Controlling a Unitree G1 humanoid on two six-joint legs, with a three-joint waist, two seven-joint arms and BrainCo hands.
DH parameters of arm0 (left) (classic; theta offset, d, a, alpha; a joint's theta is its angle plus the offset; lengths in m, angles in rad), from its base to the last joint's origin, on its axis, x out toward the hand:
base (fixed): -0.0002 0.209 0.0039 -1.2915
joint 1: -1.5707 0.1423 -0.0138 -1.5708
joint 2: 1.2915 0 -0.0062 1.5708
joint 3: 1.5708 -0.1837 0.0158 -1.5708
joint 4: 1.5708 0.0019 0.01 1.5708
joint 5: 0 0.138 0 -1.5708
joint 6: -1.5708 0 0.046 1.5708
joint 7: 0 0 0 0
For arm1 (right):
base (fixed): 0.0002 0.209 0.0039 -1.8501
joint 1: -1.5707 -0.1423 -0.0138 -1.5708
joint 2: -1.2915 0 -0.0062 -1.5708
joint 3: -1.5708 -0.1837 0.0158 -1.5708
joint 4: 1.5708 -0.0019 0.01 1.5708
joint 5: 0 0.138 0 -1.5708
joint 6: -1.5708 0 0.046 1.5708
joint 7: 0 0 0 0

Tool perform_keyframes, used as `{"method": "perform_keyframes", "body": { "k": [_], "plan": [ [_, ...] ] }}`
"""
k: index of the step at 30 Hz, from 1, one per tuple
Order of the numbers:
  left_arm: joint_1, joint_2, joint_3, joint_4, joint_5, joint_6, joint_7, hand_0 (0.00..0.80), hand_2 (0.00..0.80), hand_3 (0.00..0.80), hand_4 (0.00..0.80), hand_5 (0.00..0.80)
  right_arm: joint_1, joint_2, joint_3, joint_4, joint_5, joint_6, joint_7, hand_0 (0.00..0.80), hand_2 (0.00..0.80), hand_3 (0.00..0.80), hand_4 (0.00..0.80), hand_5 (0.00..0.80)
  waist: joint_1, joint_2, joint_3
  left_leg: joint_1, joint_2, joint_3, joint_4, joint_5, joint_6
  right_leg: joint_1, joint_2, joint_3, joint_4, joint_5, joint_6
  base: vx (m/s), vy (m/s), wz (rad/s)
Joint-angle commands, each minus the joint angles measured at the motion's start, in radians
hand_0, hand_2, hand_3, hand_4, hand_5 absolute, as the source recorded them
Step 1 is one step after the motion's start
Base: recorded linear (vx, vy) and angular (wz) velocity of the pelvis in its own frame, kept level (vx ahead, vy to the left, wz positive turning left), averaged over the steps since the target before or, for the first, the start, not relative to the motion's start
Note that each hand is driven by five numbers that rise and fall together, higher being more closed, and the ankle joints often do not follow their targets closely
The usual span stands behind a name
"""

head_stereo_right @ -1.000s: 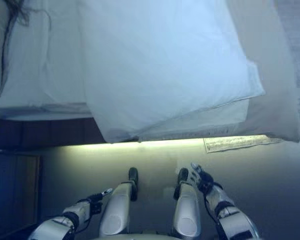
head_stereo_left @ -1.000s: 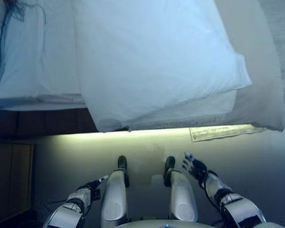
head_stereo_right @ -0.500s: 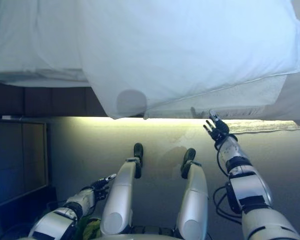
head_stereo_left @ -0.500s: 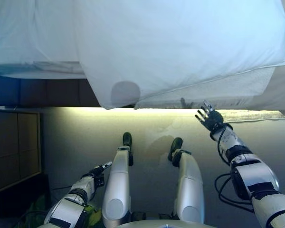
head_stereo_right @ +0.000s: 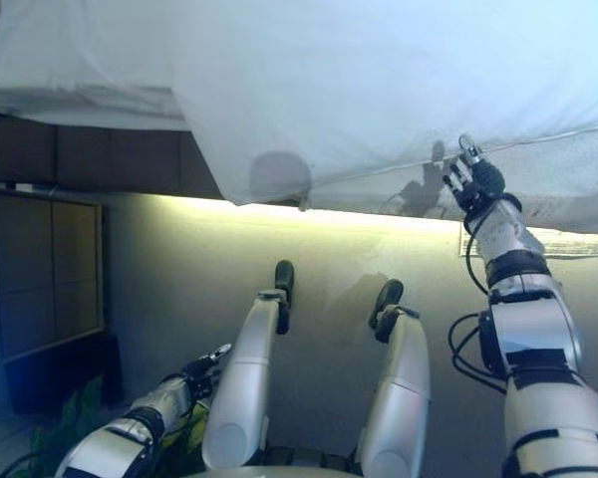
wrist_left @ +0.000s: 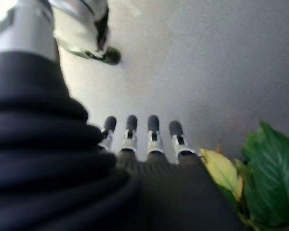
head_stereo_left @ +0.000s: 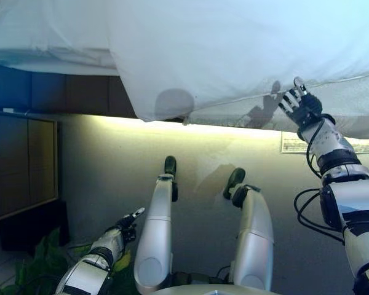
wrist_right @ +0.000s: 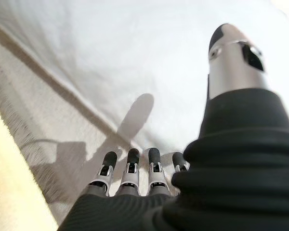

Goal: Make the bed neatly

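Where fringed, coarser layer under smooth white duvet (head_stereo_left: 234, 49).

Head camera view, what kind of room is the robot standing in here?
Most likely a bedroom: a white duvet hangs over the bed's edge, with a dark padded bed base beneath it and a potted plant on the floor.

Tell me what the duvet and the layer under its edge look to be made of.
The duvet looks like smooth, matte white woven cloth, probably cotton, with soft folds and a stitched hem. The layer under it looks coarser, with a nubbly, towel-like grain and a fuzzy edge, perhaps a mattress pad. The right hand reaches toward that hem with straight fingers.
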State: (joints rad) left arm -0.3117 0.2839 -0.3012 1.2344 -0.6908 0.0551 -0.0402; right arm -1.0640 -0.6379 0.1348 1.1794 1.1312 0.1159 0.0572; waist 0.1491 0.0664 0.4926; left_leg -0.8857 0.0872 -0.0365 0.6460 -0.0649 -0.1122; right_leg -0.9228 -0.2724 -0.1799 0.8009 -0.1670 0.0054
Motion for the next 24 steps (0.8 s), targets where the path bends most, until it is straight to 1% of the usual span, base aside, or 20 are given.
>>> {"method": "perform_keyframes", "body": {
  "k": [1, 6, 9, 17, 18, 19, 20, 24],
  "plan": [
    [0.102, 0.019, -0.013, 0.001, -0.02, -0.015, -0.009, 0.0, 0.0, 0.0, 0.0, 0.0, -0.033, -0.079, 0.035, -0.047, -0.01, -0.014, -0.01, 0.0, 0.0, 0.0, 0.0, 0.0, 0.013, 0.029, -0.018, -0.017, -0.009, 0.003, -0.022, -0.009, 0.078, 0.011, -0.007, 0.045, -0.04, 0.033, 0.041, 0.038, -0.011, 0.06],
    [0.129, 0.033, 0.003, -0.006, -0.024, -0.029, -0.032, 0.0, 0.0, 0.0, 0.0, 0.0, -0.112, -0.114, 0.062, -0.047, -0.032, -0.01, -0.02, 0.0, 0.0, 0.0, 0.0, 0.0, 0.025, 0.036, -0.009, -0.042, -0.01, -0.002, -0.015, 0.0, 0.077, -0.01, -0.012, 0.041, -0.014, 0.025, 0.036, 0.028, 0.007, 0.08],
    [0.146, 0.043, 0.012, -0.02, -0.016, -0.023, -0.038, 0.0, 0.0, 0.0, 0.0, 0.0, -0.155, -0.132, 0.075, -0.046, -0.032, -0.02, -0.019, 0.0, 0.0, 0.0, 0.0, 0.0, 0.034, 0.042, -0.005, -0.058, -0.01, -0.005, -0.005, 0.004, 0.077, -0.022, -0.018, 0.04, 0.003, 0.019, 0.033, 0.015, 0.003, 0.06],
    [0.19, 0.063, 0.02, -0.035, 0.011, -0.04, -0.081, 0.0, 0.0, 0.0, 0.0, 0.0, -0.227, -0.146, 0.116, -0.08, -0.028, -0.029, 0.05, 0.0, 0.0, 0.0, 0.0, 0.0, 0.043, 0.047, 0.005, -0.057, -0.005, -0.007, 0.008, 0.01, 0.072, -0.019, -0.023, 0.035, 0.015, 0.018, 0.027, -0.003, 0.014, 0.0],
    [0.192, 0.063, 0.018, -0.035, 0.015, -0.044, -0.086, 0.0, 0.0, 0.0, 0.0, 0.0, -0.227, -0.144, 0.118, -0.088, -0.025, -0.033, 0.056, 0.449, 0.449, 0.449, 0.449, 0.449, 0.043, 0.047, 0.005, -0.053, -0.004, -0.008, 0.012, 0.009, 0.071, -0.015, -0.024, 0.035, 0.014, 0.019, 0.027, -0.015, 0.037, -0.01],
    [0.194, 0.063, 0.017, -0.039, 0.016, -0.044, -0.09, 0.0, 0.0, 0.0, 0.0, 0.0, -0.223, -0.14, 0.116, -0.094, -0.021, -0.04, 0.067, 0.775, 0.775, 0.775, 0.775, 0.775, 0.042, 0.046, 0.003, -0.043, -0.001, -0.005, 0.008, 0.008, 0.071, -0.007, -0.025, 0.033, 0.011, 0.019, 0.027, -0.002, 0.044, -0.01],
    [0.196, 0.06, 0.016, -0.039, 0.023, -0.048, -0.095, 0.0, 0.0, 0.0, 0.0, 0.0, -0.211, -0.132, 0.107, -0.098, -0.027, -0.042, 0.083, 0.8, 0.8, 0.8, 0.8, 0.8, 0.04, 0.044, -0.002, -0.026, 0.003, -0.003, 0.003, 0.006, 0.069, 0.009, -0.026, 0.03, 0.001, 0.02, 0.028, 0.005, 0.051, -0.01],
    [0.203, 0.051, 0.001, -0.049, 0.025, -0.063, -0.095, 0.0, 0.0, 0.0, 0.0, 0.0, -0.164, -0.114, 0.073, -0.113, -0.034, -0.033, 0.114, 0.8, 0.8, 0.8, 0.8, 0.8, 0.037, 0.038, -0.009, 0.047, 0.011, 0.011, -0.026, 0.003, 0.066, 0.081, -0.028, 0.013, -0.048, 0.027, 0.034, 0.002, 0.047, -0.06]
  ]
}}
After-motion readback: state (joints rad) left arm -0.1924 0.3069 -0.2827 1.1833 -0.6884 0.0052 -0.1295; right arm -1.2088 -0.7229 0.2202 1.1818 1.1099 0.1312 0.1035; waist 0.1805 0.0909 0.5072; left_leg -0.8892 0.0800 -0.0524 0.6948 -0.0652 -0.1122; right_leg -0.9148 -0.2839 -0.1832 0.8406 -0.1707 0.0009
